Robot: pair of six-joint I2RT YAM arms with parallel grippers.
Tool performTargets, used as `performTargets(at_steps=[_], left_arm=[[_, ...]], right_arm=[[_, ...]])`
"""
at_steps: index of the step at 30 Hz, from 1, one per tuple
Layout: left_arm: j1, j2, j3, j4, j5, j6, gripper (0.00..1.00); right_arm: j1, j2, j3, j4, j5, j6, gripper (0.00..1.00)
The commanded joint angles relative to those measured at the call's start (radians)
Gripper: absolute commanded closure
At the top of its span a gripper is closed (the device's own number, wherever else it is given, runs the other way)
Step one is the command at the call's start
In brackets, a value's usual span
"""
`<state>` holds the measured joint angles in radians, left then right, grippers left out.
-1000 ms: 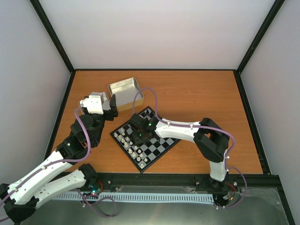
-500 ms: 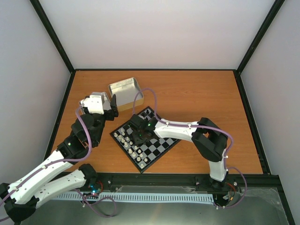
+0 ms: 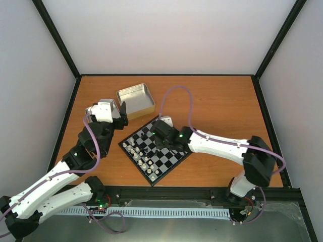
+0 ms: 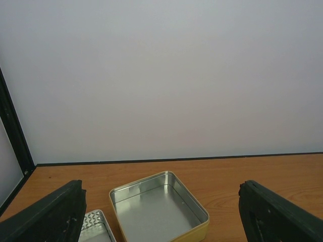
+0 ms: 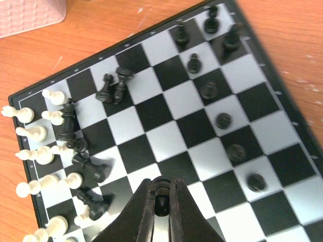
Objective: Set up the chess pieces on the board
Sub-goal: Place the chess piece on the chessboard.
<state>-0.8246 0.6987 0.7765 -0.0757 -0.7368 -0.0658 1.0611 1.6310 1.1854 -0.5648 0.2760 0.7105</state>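
Right now the right gripper (image 5: 162,184) hangs over the middle of the board (image 3: 174,157). Its two fingers are pressed almost together, and a small black piece (image 5: 161,199) is pinched between the tips; which kind of piece it is cannot be made out. The board lies on the table (image 3: 217,101), in the middle and toward the near edge, turned corner-on so that one corner points at the arm bases.

White pieces (image 5: 31,134) stand in two rough rows along the board's near-left side. On the opposite side black pawns (image 5: 223,120) stand in a line one row in from the rim, each on its own square. A few more standing black pieces (image 5: 212,22) are behind them in the back row, gathered toward one corner. Several toppled black pieces (image 5: 113,86) lie on their sides on the squares next to the white rows, some just beside white ones.

The left gripper (image 3: 121,115) is off the board, to its far left, with its jaws spread wide and nothing between them. From its wrist camera an open silver tin (image 4: 156,206) shows on the table beyond the fingers. A second tin with a patterned face (image 4: 93,227) lies just beside the first on the left, partly cut off by the picture's edge
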Motion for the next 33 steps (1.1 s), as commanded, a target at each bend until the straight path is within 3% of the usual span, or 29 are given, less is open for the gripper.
performTargets(at_steps=[1, 7, 12, 33], left_arm=[[0.004, 0.008, 0.016, 0.012, -0.004, 0.004, 0.16], [0.005, 0.019, 0.022, 0.005, 0.006, -0.003, 0.16], [0.004, 0.032, 0.024, 0.001, 0.011, -0.010, 0.16], [0.004, 0.053, 0.028, -0.002, 0.009, -0.006, 0.15]], right_arm=[[-0.020, -0.107, -0.106, -0.054, 0.110, 0.108, 0.96], [-0.079, -0.215, -0.250, -0.113, 0.074, 0.209, 0.94], [-0.132, -0.230, -0.329, -0.029, -0.040, 0.226, 0.94], [-0.174, -0.082, -0.275, 0.038, -0.083, 0.159, 0.94]])
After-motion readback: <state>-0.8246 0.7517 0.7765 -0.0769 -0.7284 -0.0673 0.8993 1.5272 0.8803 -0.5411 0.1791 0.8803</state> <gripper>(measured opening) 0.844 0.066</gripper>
